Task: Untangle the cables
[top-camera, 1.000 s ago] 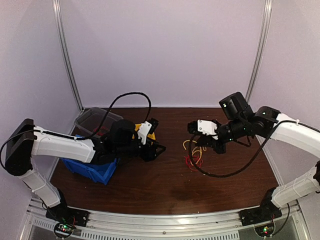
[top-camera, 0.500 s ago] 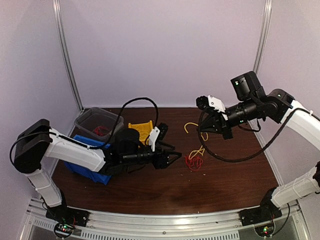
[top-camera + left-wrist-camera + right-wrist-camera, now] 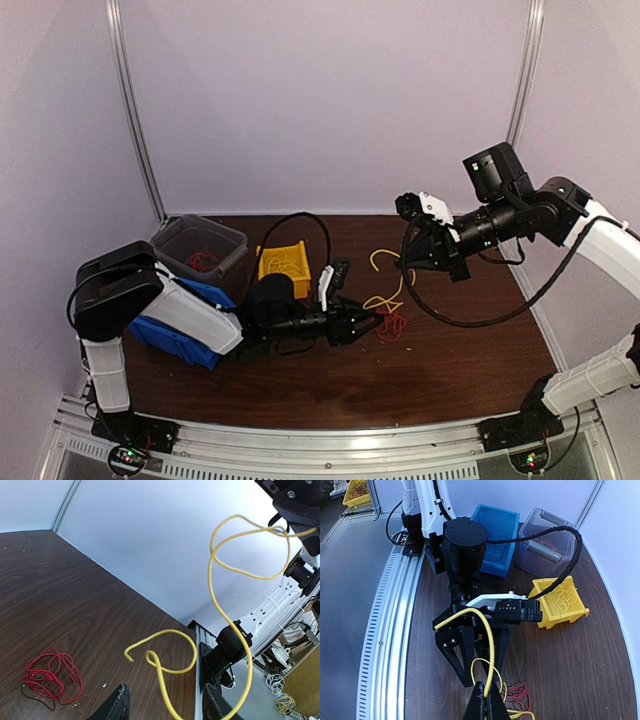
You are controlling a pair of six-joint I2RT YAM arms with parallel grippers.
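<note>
A: Entry, largest first. Dark wood worktop. At its left side stand a blue bin, a clear bin behind it with red strands inside, and a yellow bin holding yellow strands.

B: Pincers?

A: The left pincer is low over the worktop, pointing right with its jaws spread and nothing between them. The right pincer is raised above mid-worktop, clenched on the yellow cable.

B: Where do the cables lie?

A: The yellow cable hangs in loose loops from the right pincer in the air above the worktop, ahead of the left pincer. The red cable is a small tangled coil flat on the worktop, just beside the left pincer's tips.

B: Red and yellow touching?

A: No; the yellow hangs in the air, the red lies on the worktop.
</note>
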